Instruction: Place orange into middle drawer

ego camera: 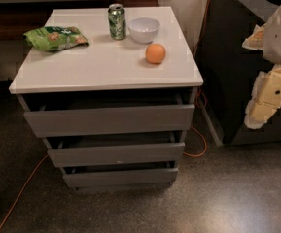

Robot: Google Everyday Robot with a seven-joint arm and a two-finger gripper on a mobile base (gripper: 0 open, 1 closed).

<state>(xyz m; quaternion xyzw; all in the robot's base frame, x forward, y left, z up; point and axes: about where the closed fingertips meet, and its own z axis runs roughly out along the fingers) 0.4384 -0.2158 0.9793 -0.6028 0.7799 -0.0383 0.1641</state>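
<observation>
The orange (155,53) sits on the white cabinet top (96,64), right of centre and just in front of the white bowl (144,29). The middle drawer (115,154) is the second of three grey drawers and stands pulled out a little; its inside is dark. My gripper (269,93) shows as cream and white parts at the right edge of the view. It is well to the right of the cabinet, apart from the orange and higher than the cabinet top.
A green can (116,21) and a green snack bag (56,37) lie on the cabinet top. The top drawer (110,120) and the bottom drawer (120,177) are also slightly out. A dark cabinet (232,72) stands to the right. An orange cable (198,147) runs across the floor.
</observation>
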